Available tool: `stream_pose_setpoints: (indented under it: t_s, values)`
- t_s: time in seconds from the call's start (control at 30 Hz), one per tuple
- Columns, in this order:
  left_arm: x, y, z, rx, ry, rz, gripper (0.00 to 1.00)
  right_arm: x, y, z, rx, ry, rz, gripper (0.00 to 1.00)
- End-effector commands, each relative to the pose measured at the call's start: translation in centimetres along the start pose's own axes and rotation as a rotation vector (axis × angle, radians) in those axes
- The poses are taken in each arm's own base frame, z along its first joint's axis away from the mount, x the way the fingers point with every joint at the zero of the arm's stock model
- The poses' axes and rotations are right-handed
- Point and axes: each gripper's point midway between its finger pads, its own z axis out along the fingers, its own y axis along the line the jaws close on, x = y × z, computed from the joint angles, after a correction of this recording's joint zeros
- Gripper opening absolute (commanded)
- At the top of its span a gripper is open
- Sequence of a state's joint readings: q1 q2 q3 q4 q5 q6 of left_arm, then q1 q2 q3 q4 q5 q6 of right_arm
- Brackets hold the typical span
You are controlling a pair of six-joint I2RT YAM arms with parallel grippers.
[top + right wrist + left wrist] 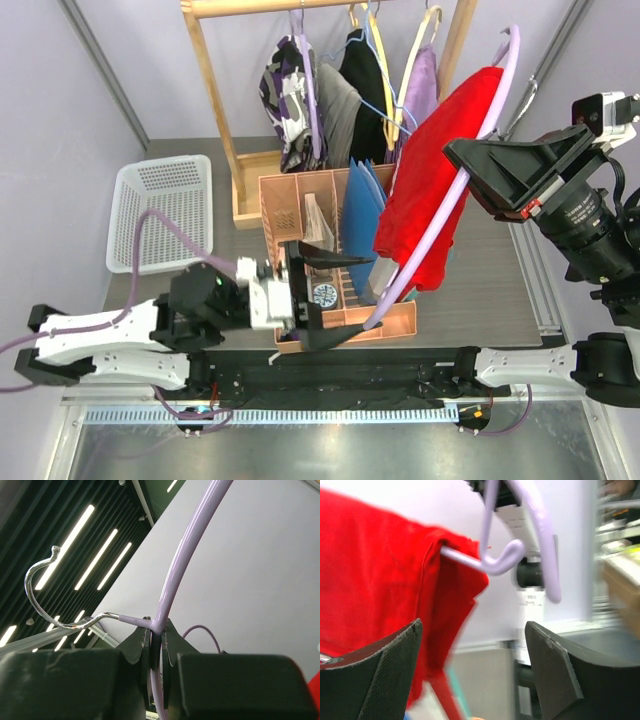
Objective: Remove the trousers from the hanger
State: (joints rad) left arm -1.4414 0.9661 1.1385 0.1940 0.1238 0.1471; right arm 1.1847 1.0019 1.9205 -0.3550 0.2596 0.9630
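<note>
The bright red trousers (430,195) hang draped over the bar of the pale lavender hanger (445,225), which is held tilted in the air above the table. My right gripper (462,162) is shut on the hanger at its neck; in the right wrist view the pads clamp the lavender rod (175,570) just beside the metal hook (40,595). My left gripper (335,295) is open and empty near the hanger's lower end. In the left wrist view the trousers (370,580) fill the left side, the hanger's end (505,560) is above the open gripper (475,670), and nothing is between the fingers.
A brown slatted organizer (300,190) with blue folders (360,215) stands under the trousers. A wooden clothes rack (215,90) behind holds a patterned garment (290,95), dark garments and a lilac one (425,85). A white basket (160,210) sits at the left.
</note>
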Motion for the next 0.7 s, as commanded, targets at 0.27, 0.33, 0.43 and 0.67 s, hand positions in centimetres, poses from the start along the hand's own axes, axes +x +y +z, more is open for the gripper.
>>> stream_pose_setpoints:
  t_s: [0.27,0.33,0.43,0.67]
  values:
    - [1.9,3.0,6.6,-0.359,0.182,0.422,0.79,-5.0,5.5,-4.0,-0.161,-0.112,0.068,0.01]
    - [1.8,2.7,6.9,-0.345,0.161,0.413,0.75,-5.1,5.7,-4.3,-0.165,-0.107,0.074,0.01]
    - [1.5,3.1,6.6,-0.371,0.142,0.406,0.66,-5.3,6.0,-4.8,-0.171,-0.101,0.087,0.01]
    - [1.1,3.7,5.4,-0.401,0.103,0.422,0.8,-6.0,6.2,-6.2,-0.166,-0.106,0.098,0.01]
